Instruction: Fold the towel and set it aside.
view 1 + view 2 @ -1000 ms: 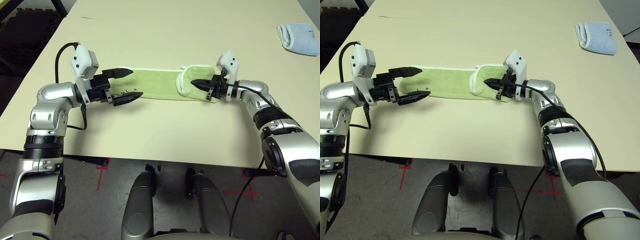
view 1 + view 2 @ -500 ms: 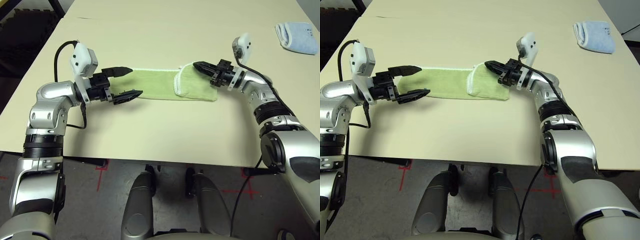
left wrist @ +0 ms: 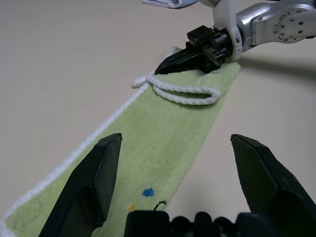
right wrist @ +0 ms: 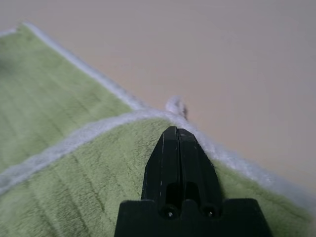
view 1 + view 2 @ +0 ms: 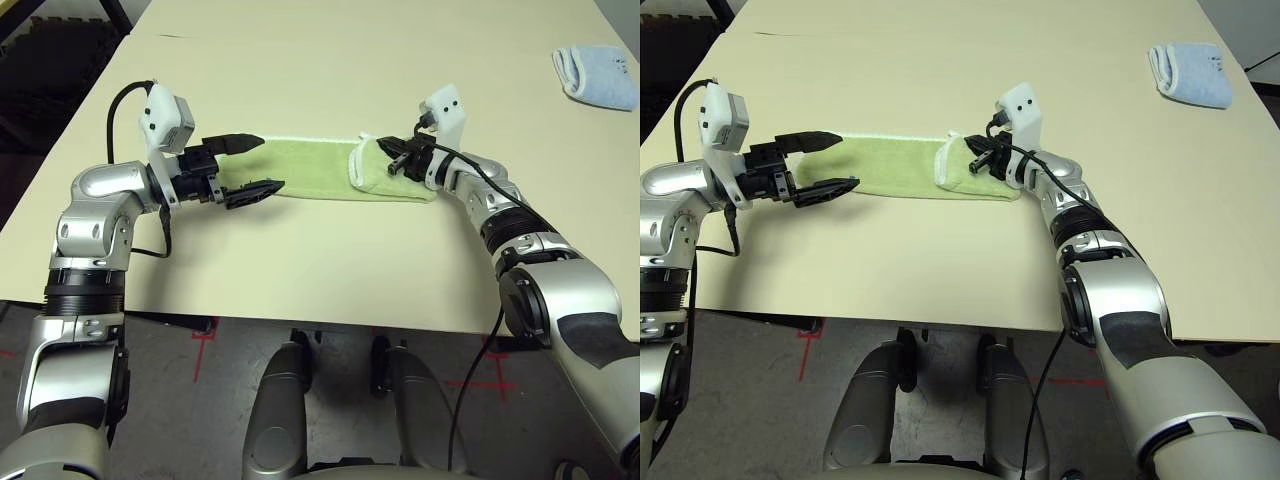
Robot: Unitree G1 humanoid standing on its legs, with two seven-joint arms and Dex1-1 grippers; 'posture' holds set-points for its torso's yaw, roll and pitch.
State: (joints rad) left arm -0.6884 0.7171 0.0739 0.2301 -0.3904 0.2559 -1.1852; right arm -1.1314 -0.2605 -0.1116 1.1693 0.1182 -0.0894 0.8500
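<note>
Light green terry towel [image 5: 320, 172] with white stitched edging lay flat as a long strip across middle of tan counter [image 5: 330, 70]. Right end folded back over itself, white edge forming a loop on top. Small blue and yellow embroidery marks near left end, seen in left wrist view.

Left pincer [image 5: 248, 167] spread wide, level, straddling left end of towel, one finger on far side, one on near side; contact with cloth not clear. Right pincer [image 5: 393, 160] fully closed, nothing gripped, tips over folded flap near its far corner; touching or just above, could not tell.

Pale blue folded towel [image 5: 598, 76] well apart at far right of counter.
</note>
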